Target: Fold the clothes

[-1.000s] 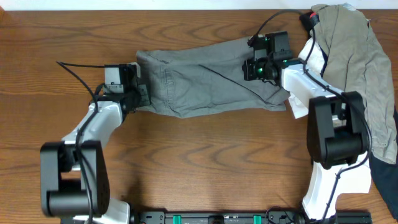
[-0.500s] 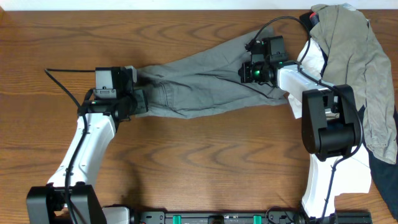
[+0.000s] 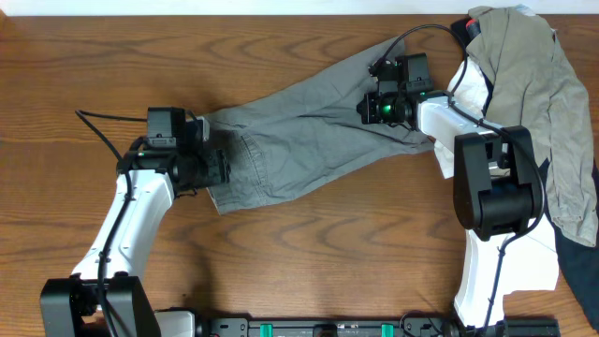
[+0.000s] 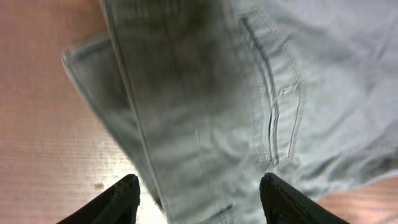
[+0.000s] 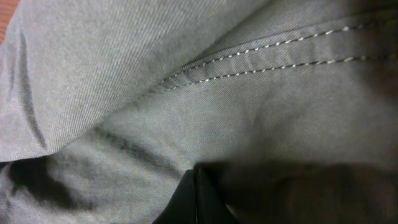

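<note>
**Current Status**

You see the grey shorts (image 3: pixel 299 140) lying diagonally across centre frame on the surface (image 3: pixel 309 253). The left end effector (image 4: pixel 205 202) stands wide over their lower-left end; the right end effector (image 3: pixel 376 105) pinches their fabric at upper right.

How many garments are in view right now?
4: grey shorts across the centre; khaki garment heaped at the right edge; white garment peeking out beside it; navy garment below. More may be hidden underneath.

Brown wood-grain table (image 3: pixel 309 253), even light; pale strip (image 3: pixel 234 6) along far edge; dark rail (image 3: pixel 318 328) near edge.
</note>
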Controlling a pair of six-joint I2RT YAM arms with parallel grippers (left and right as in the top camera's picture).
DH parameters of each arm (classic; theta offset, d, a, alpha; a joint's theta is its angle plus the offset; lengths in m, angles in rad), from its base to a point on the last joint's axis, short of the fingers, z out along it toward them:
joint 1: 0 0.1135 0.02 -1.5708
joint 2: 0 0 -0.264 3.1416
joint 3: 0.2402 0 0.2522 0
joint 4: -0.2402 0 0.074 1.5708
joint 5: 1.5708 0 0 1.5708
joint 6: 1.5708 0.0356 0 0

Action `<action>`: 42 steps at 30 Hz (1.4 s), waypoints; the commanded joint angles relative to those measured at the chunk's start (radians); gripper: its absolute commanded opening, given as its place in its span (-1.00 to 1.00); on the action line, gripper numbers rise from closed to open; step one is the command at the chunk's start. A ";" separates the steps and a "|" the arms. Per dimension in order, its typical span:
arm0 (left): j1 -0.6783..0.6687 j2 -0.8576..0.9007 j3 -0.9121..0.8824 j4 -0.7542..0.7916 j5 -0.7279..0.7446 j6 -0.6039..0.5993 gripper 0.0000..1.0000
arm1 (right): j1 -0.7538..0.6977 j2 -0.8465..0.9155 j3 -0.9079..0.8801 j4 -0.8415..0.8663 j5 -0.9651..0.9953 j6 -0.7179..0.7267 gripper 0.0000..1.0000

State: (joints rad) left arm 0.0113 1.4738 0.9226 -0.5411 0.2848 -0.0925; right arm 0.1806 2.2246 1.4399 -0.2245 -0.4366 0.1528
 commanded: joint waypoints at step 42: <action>0.005 0.215 0.011 0.129 -0.074 0.005 -0.16 | 0.004 0.085 -0.034 -0.044 0.066 -0.012 -0.97</action>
State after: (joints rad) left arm 0.0116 1.6890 0.9226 -0.4152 0.1856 -0.0944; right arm 0.1806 2.2250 1.4429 -0.2321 -0.4358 0.1516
